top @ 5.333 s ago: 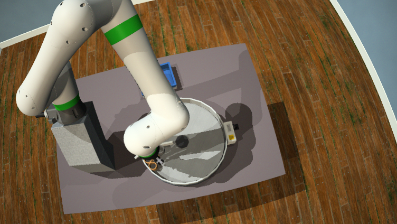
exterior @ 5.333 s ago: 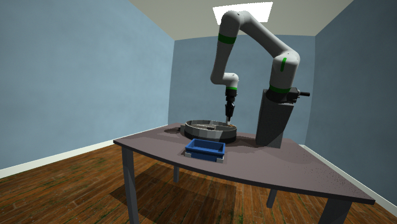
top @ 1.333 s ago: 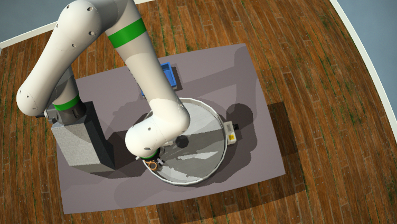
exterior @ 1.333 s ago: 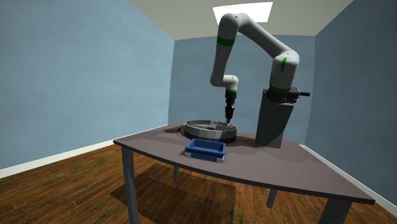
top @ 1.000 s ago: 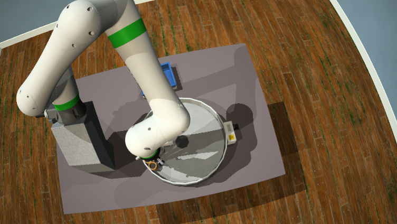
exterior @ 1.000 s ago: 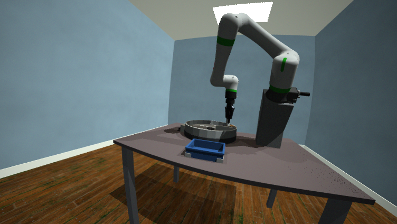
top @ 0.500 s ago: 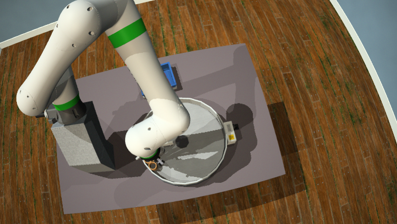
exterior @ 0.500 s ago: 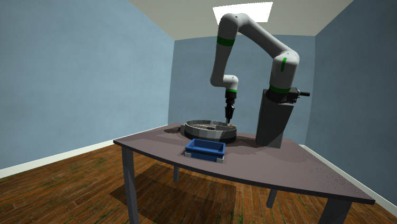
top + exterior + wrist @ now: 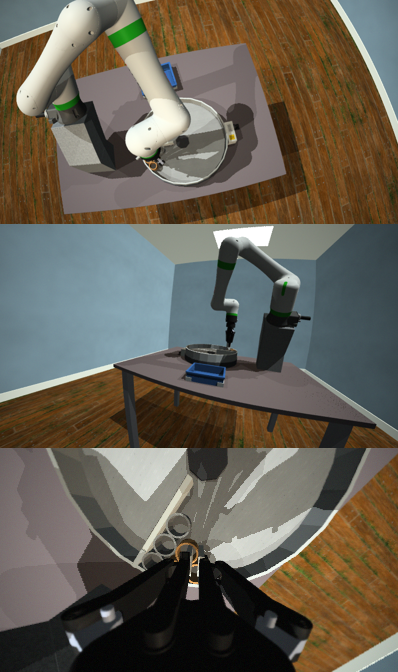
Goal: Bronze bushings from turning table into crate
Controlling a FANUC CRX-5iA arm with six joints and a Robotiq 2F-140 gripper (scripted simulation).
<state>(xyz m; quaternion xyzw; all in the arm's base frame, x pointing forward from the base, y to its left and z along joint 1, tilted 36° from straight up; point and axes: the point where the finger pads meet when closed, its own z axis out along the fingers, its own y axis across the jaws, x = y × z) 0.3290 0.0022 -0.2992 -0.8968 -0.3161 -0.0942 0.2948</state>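
A bronze bushing (image 9: 177, 552) (perhaps touched) lies by the hand (image 9: 160, 160) (image 9: 228, 347) (image 9: 195, 552).

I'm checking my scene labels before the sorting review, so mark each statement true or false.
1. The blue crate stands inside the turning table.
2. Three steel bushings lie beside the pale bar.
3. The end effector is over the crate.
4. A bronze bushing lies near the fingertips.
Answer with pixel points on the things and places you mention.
1. The blue crate (image 9: 174, 80) (image 9: 206, 376) stands inside the turning table (image 9: 192, 183) (image 9: 211, 360) (image 9: 295, 508). False: it stands outside, on the tabletop (image 9: 208, 64) (image 9: 250, 388) (image 9: 30, 533).
2. Three steel bushings (image 9: 190, 525) lie beside the pale bar (image 9: 164, 521). True.
3. The end effector (image 9: 228, 346) (image 9: 195, 552) is over the crate. False: it is at the turning table.
4. A bronze bushing (image 9: 153, 169) (image 9: 177, 553) lies near the fingertips. True.
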